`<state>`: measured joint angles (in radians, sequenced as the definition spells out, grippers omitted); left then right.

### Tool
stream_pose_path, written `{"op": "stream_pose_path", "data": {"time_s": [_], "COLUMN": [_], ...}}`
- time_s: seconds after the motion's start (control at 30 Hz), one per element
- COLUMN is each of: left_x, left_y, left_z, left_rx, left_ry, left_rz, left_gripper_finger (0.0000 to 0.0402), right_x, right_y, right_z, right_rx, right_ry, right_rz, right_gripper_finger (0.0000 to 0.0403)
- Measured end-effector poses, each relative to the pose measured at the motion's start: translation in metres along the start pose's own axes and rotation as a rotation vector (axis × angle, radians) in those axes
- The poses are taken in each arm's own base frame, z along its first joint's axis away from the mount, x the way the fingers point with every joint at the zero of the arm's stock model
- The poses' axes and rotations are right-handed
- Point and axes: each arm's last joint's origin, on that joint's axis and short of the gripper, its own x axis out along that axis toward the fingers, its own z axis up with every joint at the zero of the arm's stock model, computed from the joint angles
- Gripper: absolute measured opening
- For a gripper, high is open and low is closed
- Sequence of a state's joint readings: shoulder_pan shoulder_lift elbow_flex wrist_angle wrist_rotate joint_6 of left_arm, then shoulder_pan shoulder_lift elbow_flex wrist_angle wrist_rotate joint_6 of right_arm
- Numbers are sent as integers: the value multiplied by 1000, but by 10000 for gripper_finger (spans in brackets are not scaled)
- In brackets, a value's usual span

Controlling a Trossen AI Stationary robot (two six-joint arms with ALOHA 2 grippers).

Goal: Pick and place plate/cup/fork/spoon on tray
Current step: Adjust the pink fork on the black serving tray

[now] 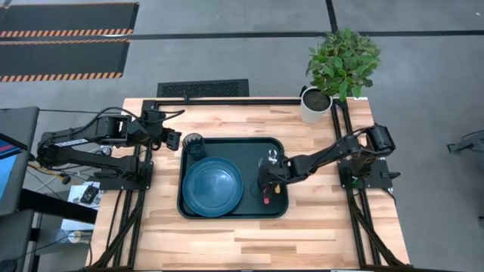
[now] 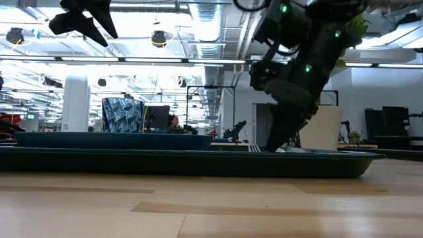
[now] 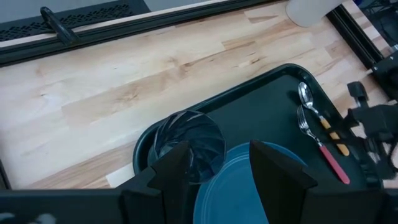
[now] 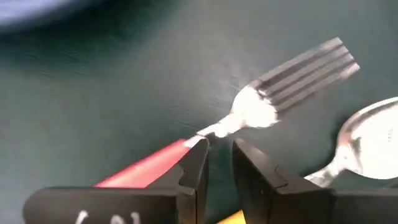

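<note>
The dark green tray (image 1: 227, 214) lies mid-table. The blue plate (image 1: 213, 185) rests flat on the tray's near left part. The dark cup (image 1: 194, 142) stands upright in the tray's far left corner. The fork (image 4: 292, 74) and the spoon (image 4: 373, 134) lie flat side by side on the tray's right part; they also show in the left wrist view, fork (image 3: 323, 149) and spoon (image 3: 314, 109). My right gripper (image 4: 219, 149) is low over the fork's neck with a narrow gap between its fingers. My left gripper (image 1: 175, 140) is open and empty, raised beside the cup (image 3: 189, 140). My right gripper points down at the tray, with one fingertip (image 4: 198, 155) over the place where the fork's red handle meets its metal neck (image 4: 208, 132). The handle passes beside and under that finger, not between the two. I cannot tell whether the finger touches it. The fork lies flat on the tray.
A white pot with a green plant (image 1: 314, 106) stands at the table's far right corner. Black arm mounts and rails run along the left and right table edges. Bare wood shows in front of and behind the tray.
</note>
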<state>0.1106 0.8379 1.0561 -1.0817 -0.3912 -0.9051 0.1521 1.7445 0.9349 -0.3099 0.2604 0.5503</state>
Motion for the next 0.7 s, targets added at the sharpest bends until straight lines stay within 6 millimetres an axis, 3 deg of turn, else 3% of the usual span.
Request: {"op": "stream_pose_path", "data": {"time_s": [0.33,0.7], "left_x": [0,0], "left_y": [0,0], "left_z": [0,0], "left_rx": [1,1], "left_ry": [-6,-9], "left_rz": [5,6], "left_gripper_finger": [153,153], "right_x": [-7,-8], "right_y": [34,45], "right_z": [-22,-25], "right_rx": [4,28], "right_ry": [6,-44], "right_rz": [41,66], "right_gripper_finger": [97,97]}}
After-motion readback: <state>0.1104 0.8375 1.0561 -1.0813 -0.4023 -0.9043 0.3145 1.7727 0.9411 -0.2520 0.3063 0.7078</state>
